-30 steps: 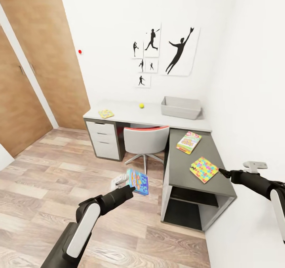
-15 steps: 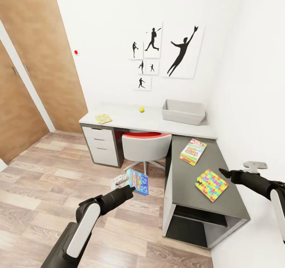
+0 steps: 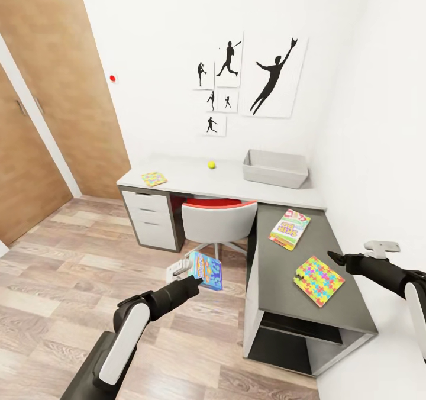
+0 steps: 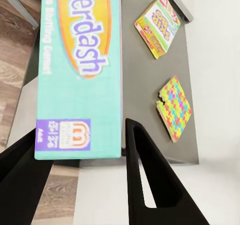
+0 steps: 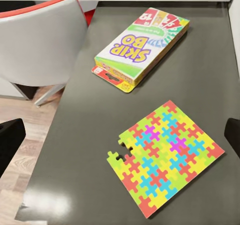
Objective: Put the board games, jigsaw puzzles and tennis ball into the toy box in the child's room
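1. The blue board game (image 3: 206, 271) is being carried in the left gripper (image 3: 190, 274), whose jaws are sitting closed against the box's edge; in the left wrist view the box (image 4: 79, 70) is lying between the two dark fingers (image 4: 150, 180).
2. That held box is hanging over the wooden floor (image 3: 53, 281), in front of the grey chair (image 3: 218, 222) and beside the table (image 3: 355, 320).
3. The Skip-Bo box (image 3: 289, 229) is lying flat on the dark-grey section, with a jigsaw puzzle (image 3: 318, 280) near it, closer to the robot; the two are apart (image 5: 141, 47) (image 5: 165, 156).
4. On the light-grey top, the toy box (image 3: 276, 168) is standing at the wall end, the tennis ball (image 3: 211, 164) is resting well apart from it, and a second puzzle (image 3: 154, 178) is lying near the far corner.
5. The right gripper (image 3: 335, 258) is hovering just beside the near puzzle, holding nothing; I cannot tell how wide its jaws are standing.
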`<state>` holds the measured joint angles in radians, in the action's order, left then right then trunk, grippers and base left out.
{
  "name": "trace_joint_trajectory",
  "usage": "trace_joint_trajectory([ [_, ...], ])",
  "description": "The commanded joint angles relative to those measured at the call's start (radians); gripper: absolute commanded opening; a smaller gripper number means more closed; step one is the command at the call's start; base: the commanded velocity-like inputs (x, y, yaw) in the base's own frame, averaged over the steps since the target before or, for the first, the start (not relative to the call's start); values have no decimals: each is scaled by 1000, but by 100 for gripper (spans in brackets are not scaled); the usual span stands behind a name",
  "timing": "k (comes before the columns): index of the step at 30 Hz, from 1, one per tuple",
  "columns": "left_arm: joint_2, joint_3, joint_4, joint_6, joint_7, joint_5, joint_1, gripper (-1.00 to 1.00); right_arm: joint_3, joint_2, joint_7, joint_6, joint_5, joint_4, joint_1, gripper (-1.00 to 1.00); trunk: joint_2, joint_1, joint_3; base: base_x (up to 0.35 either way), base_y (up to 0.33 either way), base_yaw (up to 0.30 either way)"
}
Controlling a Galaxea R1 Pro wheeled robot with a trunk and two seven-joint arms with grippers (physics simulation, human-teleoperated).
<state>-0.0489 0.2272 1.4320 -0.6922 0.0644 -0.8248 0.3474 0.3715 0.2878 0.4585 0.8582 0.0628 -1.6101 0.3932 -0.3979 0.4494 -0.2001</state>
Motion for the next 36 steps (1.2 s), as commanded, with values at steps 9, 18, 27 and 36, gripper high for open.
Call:
trace_joint_trajectory([
  [9, 0, 0, 6, -4, 5, -9, 0, -100, 2, 1, 0, 7, 6, -1, 1, 100, -2, 1, -2, 90, 0, 0],
  [18, 0, 0, 2, -3, 8, -7, 0, -100, 2, 1, 0, 7, 6, -1, 1, 100, -2, 1, -2, 126, 0, 0],
  [27, 0, 0, 1, -4, 9, -7, -1, -100, 3, 2, 0, 7, 6, -1, 1, 100, -2, 1, -2, 23, 0, 0],
  [36, 0, 0, 1, -4, 7, -7, -1, -100, 4, 2, 0, 7, 6, -1, 1, 100, -2, 1, -2, 73, 0, 0],
])
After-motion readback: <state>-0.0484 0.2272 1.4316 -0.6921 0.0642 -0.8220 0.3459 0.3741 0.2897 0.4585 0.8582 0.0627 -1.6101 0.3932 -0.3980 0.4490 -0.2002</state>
